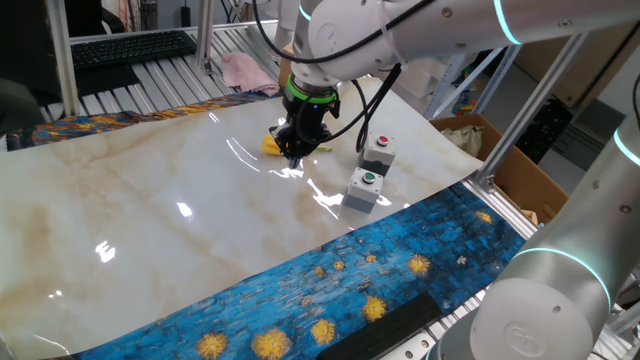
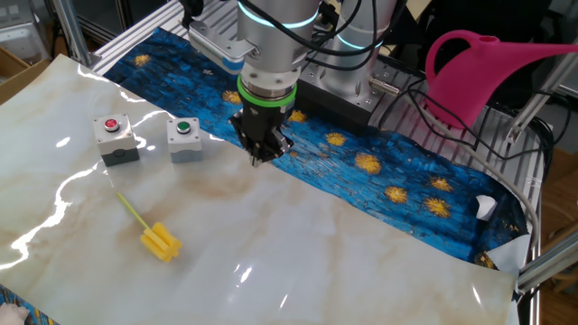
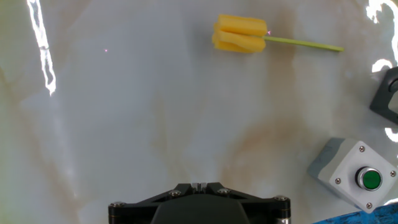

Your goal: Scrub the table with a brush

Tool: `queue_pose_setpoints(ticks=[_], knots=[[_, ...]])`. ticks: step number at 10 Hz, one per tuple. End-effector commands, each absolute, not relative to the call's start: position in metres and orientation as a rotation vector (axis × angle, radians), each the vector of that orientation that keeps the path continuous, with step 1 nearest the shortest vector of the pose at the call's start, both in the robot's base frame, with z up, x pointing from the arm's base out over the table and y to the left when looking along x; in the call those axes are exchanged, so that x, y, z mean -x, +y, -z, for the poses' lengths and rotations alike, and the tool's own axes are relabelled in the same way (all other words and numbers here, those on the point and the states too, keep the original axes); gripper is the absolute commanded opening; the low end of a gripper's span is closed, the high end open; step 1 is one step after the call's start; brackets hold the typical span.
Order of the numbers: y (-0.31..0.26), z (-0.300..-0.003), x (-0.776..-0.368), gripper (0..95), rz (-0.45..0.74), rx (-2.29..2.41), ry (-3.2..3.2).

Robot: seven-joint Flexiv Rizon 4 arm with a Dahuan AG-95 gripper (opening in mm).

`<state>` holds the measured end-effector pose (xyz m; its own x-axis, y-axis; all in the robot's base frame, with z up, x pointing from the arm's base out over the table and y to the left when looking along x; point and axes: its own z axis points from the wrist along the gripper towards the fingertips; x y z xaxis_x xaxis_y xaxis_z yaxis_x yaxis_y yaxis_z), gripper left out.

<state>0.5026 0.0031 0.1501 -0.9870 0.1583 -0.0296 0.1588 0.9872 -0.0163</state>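
Note:
The cream marble table [image 1: 150,220] fills the fixed views and also shows in the other fixed view [image 2: 361,253] and the hand view [image 3: 124,124]. The yellow brush [image 2: 160,241] lies flat on it, its thin handle pointing toward the button boxes. In the hand view the brush [image 3: 239,34] lies far ahead, handle to the right. In one fixed view the brush [image 1: 270,143] is partly hidden behind the gripper [image 1: 297,155]. The gripper [image 2: 262,155] hangs above the table near the blue cloth, well apart from the brush. Its jaws [image 3: 199,185] are shut and empty.
Two grey button boxes stand on the table, one red-topped [image 2: 115,137] and one green-topped [image 2: 184,137]; the green one [image 3: 357,174] is right of the gripper. A blue swirl cloth [image 2: 379,162] lines the table edge. A pink watering can [image 2: 479,63] and a cardboard box [image 1: 500,150] stand beyond.

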Motion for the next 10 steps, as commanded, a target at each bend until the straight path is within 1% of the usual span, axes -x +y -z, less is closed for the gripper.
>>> queue_pose_setpoints(ticks=[1,4,10], knots=[[0.002,-0.147,-0.504,0.0,0.02,-0.253,3.108],[-0.001,-0.128,-0.51,0.0,0.005,-0.293,3.11],[-0.01,-0.11,-0.53,0.0,0.019,-0.375,3.129]])
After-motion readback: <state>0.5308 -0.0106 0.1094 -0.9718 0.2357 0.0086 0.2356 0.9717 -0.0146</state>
